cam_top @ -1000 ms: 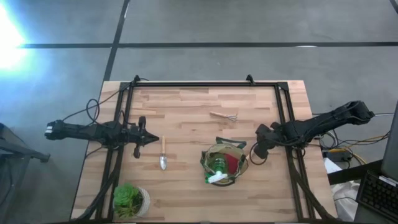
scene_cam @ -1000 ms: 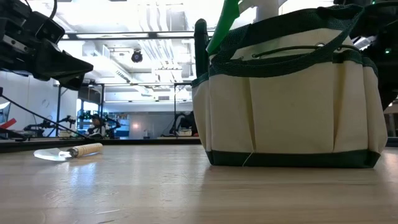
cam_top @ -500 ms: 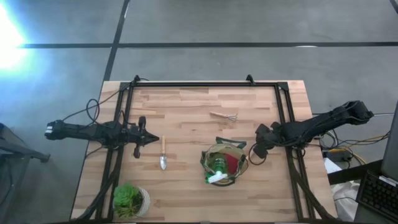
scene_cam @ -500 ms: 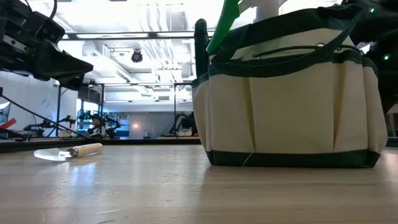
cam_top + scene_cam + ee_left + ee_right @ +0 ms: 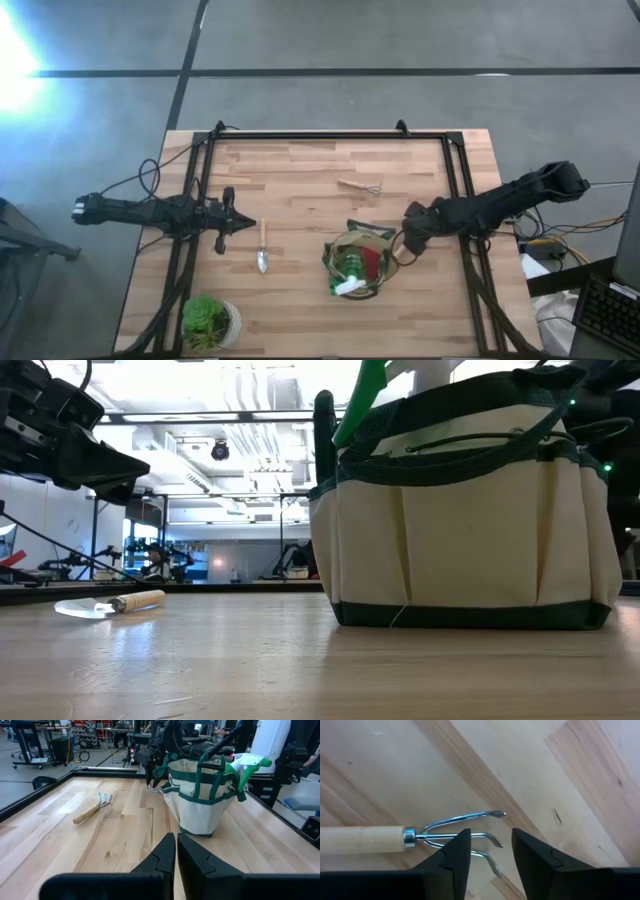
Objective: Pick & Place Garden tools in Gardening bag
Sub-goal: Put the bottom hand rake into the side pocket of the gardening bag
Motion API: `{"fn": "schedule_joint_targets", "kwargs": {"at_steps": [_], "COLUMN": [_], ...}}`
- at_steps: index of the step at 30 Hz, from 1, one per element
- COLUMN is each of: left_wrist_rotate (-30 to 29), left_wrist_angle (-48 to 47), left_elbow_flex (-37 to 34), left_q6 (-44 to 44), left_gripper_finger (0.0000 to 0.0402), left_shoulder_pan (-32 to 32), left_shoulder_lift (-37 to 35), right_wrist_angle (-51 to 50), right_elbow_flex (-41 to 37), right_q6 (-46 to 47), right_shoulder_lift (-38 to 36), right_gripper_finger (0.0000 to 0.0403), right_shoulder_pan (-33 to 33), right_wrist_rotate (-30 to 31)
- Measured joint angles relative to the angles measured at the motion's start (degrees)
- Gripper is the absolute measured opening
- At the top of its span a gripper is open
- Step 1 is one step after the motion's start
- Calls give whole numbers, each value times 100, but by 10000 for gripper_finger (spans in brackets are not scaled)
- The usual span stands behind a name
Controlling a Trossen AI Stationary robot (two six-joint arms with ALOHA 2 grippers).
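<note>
Left pincer (image 5: 243, 224) pressed shut, parked beside the trowel (image 5: 263, 245) still lying on the worktop (image 5: 300, 170). Rake fork (image 5: 360, 186) likewise unpacked. Spray bottle (image 5: 349, 275) and, seemingly, a red item already in the gardening bag (image 5: 361, 264). Right pincer (image 5: 404, 244) spread apart, empty, low over another rake fork beside the bag.
</note>
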Motion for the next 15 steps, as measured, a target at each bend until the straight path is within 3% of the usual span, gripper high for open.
{"fn": "schedule_joint_targets", "kwargs": {"at_steps": [15], "left_wrist_rotate": [-2], "left_wrist_angle": [2], "left_elbow_flex": [-1], "left_q6": [-1], "left_gripper_finger": [23], "left_shoulder_pan": [0], "left_shoulder_lift": [0], "right_wrist_angle": [-6], "right_elbow_flex": [37], "right_q6": [-66], "right_shoulder_lift": [2], "right_gripper_finger": [110], "right_shoulder_pan": [-4], "right_wrist_rotate": [-17]}}
